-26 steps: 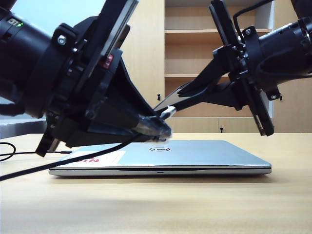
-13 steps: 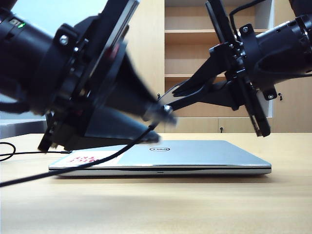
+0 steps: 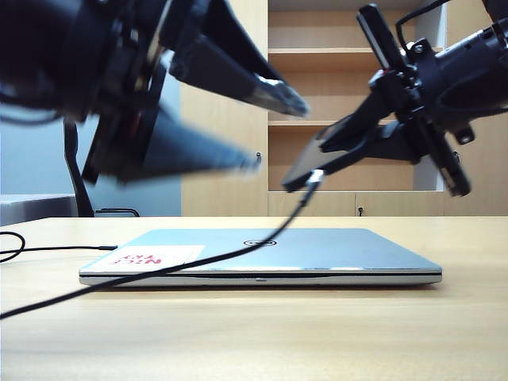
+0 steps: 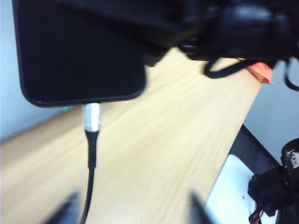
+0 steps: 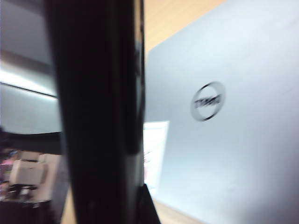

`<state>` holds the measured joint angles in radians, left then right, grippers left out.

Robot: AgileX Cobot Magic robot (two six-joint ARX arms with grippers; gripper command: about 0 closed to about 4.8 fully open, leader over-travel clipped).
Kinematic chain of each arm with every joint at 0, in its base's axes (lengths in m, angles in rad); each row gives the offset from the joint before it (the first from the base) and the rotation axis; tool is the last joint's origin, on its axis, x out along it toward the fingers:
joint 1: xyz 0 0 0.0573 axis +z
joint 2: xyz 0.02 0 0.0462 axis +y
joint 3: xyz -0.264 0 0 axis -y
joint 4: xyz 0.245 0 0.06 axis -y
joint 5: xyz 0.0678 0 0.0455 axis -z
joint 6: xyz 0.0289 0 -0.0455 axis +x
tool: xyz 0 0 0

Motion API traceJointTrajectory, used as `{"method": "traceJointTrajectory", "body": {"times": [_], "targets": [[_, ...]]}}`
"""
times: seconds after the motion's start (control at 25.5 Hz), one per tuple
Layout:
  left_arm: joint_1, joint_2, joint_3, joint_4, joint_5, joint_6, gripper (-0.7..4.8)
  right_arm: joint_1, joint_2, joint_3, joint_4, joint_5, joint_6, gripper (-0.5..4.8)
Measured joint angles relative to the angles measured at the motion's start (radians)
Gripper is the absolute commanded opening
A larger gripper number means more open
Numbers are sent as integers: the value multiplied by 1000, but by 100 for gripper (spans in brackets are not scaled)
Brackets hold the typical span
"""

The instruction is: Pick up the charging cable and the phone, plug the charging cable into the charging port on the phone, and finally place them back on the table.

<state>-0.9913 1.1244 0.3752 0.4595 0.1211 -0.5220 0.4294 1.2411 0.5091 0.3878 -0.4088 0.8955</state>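
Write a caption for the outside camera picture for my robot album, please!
Cable plugged into the phone held by the right gripper above the laptop; left gripper open nearby.

A closed silver Dell laptop (image 3: pixel 270 254) bears a white sticker (image 3: pixel 155 255).

Left gripper (image 3: pixel 274 131) motion-blurred; phone (image 5: pixel 98 112) cropped, blurred; charging port hidden by plug.
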Motion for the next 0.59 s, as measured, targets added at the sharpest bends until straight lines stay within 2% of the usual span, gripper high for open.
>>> {"method": "traceJointTrajectory", "body": {"times": [0.04,0.08,0.2,0.27,0.35,0.39,0.59], "targets": [[11,-11,14,-21,2,20,2,-19,-1,23,-49,-5,-22,-6],[23,-22,26,-42,2,44,-4,-34,-2,42,-91,-9,-40,-6],[74,-49,62,-116,0,124,-6,-89,-3,109,-248,-37,-115,-6],[162,-78,111,-195,-3,188,-6,-185,-3,191,-427,-63,-212,-6],[231,-96,142,-250,-2,237,-6,-283,-3,237,-540,-89,-275,-6],[261,-100,149,-270,-4,260,-6,-337,-2,251,-584,-117,-305,-6],[325,-103,152,-338,-5,349,-6,-480,66,301,-691,-201,-417,-6]]}}
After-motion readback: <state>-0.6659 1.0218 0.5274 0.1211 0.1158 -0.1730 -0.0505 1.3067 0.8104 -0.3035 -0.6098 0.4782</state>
